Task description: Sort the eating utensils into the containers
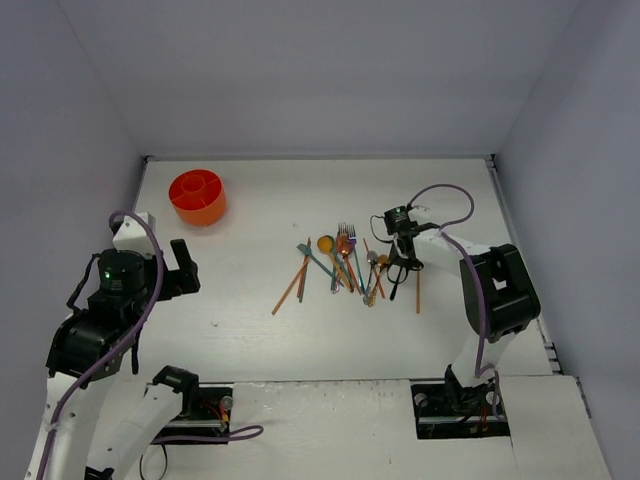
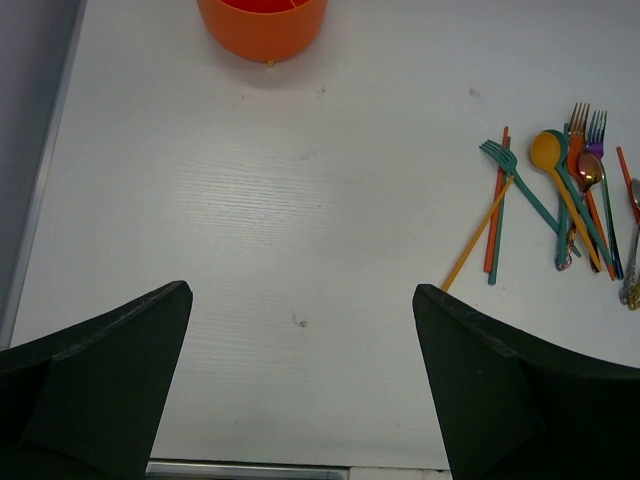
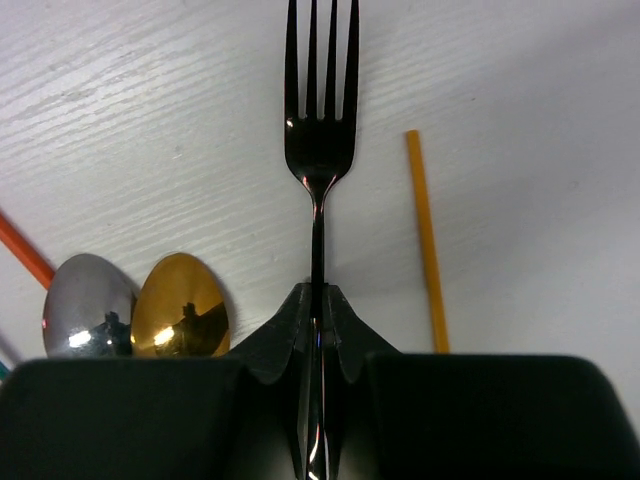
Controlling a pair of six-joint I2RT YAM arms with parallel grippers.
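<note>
- The pick-up step is judged to be in hand. In the right wrist view, the right gripper (image 3: 317,312) is closed on the thin handle of a black fork (image 3: 318,150), just below the neck.
- The fork appears to lie on the table (image 1: 250,330) at the right edge of the utensil pile (image 1: 345,265), tines pointing away from the wrist. No lift is shown yet.
- A gold spoon (image 3: 182,318) and a silver spoon (image 3: 88,305) are seen just beside the jaws on one side, and an orange chopstick (image 3: 426,240) near on the other. None is caught in the grip.
- The orange cup (image 1: 200,212) is placed at the far left of the table, well apart from the pile.
- The left gripper (image 2: 300,292) is held wide open above the table's left edge, in front of the cup, with nothing in it.
- A straight lift is called for next, so that the neighbours are not dragged. A carry toward the cup, or perhaps a handover, is then needed, and the fork must be tipped upright into one compartment.
</note>
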